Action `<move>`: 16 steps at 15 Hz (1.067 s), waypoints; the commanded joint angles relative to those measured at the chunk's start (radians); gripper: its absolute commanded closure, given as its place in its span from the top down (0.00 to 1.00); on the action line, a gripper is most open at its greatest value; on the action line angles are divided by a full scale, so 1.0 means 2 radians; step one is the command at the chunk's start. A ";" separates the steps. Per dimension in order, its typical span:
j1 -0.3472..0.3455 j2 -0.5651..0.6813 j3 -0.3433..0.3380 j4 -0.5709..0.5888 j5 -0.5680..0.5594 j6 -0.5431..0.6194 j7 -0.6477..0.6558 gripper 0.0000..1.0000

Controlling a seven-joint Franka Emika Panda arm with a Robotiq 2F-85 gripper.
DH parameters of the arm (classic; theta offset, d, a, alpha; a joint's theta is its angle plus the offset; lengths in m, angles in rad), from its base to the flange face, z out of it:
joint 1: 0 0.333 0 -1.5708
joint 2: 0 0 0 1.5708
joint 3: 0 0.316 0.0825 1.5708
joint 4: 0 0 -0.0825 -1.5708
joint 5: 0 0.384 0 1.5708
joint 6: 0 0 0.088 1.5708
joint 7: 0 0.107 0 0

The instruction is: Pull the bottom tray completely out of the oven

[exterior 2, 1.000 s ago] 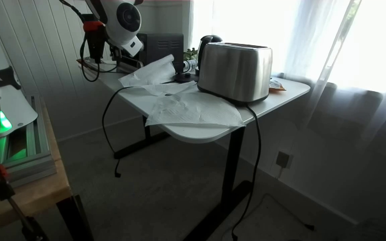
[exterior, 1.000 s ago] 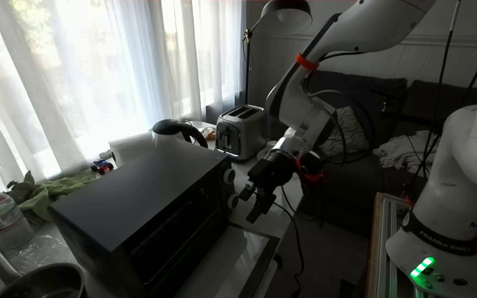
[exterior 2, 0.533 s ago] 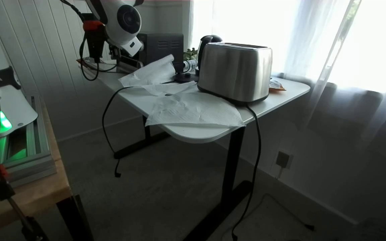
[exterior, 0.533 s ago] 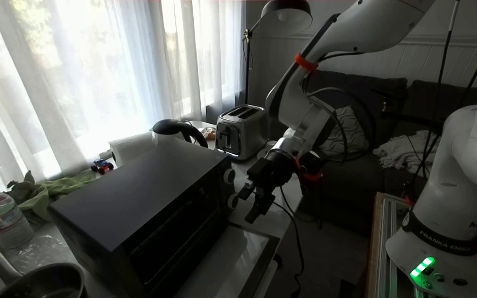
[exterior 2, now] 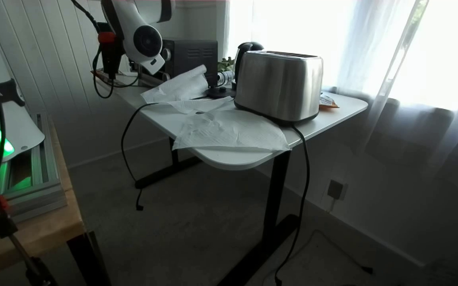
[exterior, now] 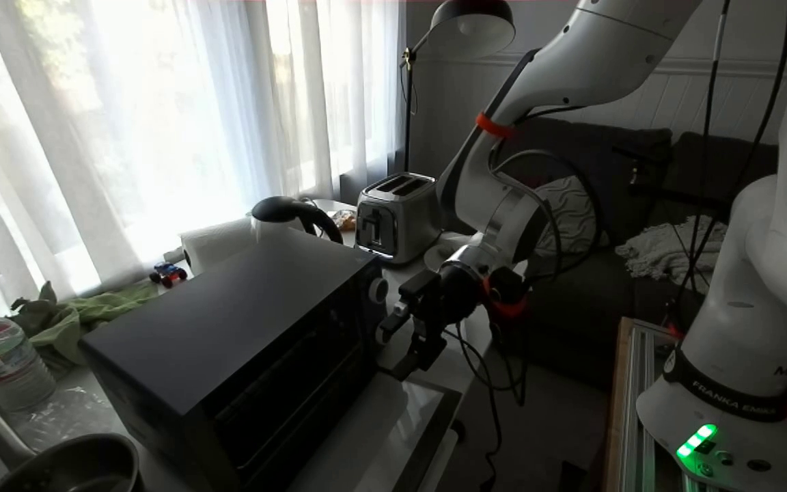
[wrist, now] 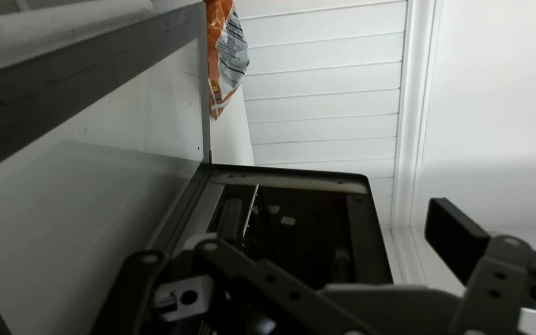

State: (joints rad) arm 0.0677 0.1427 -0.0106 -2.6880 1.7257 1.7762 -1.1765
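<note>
The bottom tray [wrist: 251, 209] is seated inside the oven [exterior: 240, 328], ahead of the gripper [wrist: 338, 214], if the thin bright edge in the wrist view is rightly taken for it; the rest is lost in darkness. The fingers [wrist: 455, 235] are held wide apart, with nothing gripped. They are set one above the other, presumably so that a flat edge can be pinched from top and bottom. In the wrist view the lower fingertip is seen just beside that edge; whether the two are touching cannot be told. The door [exterior: 369, 437] is lowered beneath the gripper, so the way out is unblocked. In an exterior view, the gripper is held at the knob [exterior: 378, 290] end, so an off-centre grip seems likely, and the tray could be skewed by the pull. A bag [wrist: 228, 56] is placed beyond the door, on the side away from the gripper.
</note>
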 commanded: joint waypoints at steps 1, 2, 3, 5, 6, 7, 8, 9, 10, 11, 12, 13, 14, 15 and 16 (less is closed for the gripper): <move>-0.001 0.028 0.008 0.009 0.071 0.003 -0.034 1.00; 0.001 0.032 0.008 0.009 0.086 0.003 -0.041 1.00; 0.002 0.035 0.008 0.010 0.103 0.004 -0.049 1.00; 0.004 0.043 0.007 0.013 0.127 0.009 -0.065 1.00; 0.005 0.046 0.007 0.014 0.138 0.012 -0.072 1.00; 0.008 0.050 0.008 0.017 0.153 0.019 -0.075 1.00; 0.009 0.053 0.008 0.019 0.159 0.021 -0.079 1.00; 0.011 0.056 0.009 0.021 0.165 0.027 -0.083 1.00; 0.013 0.060 0.009 0.024 0.168 0.031 -0.084 1.00; 0.015 0.063 0.010 0.028 0.173 0.036 -0.085 1.00; 0.016 0.067 0.010 0.031 0.173 0.036 -0.086 1.00; 0.018 0.070 0.010 0.036 0.171 0.035 -0.096 1.00; 0.021 0.072 0.010 0.039 0.172 0.042 -0.101 1.00; 0.023 0.075 0.011 0.043 0.174 0.045 -0.103 1.00; 0.025 0.079 0.011 0.047 0.179 0.050 -0.114 1.00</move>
State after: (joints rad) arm 0.0963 0.2726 0.0012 -2.6253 2.0371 1.8385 -1.3531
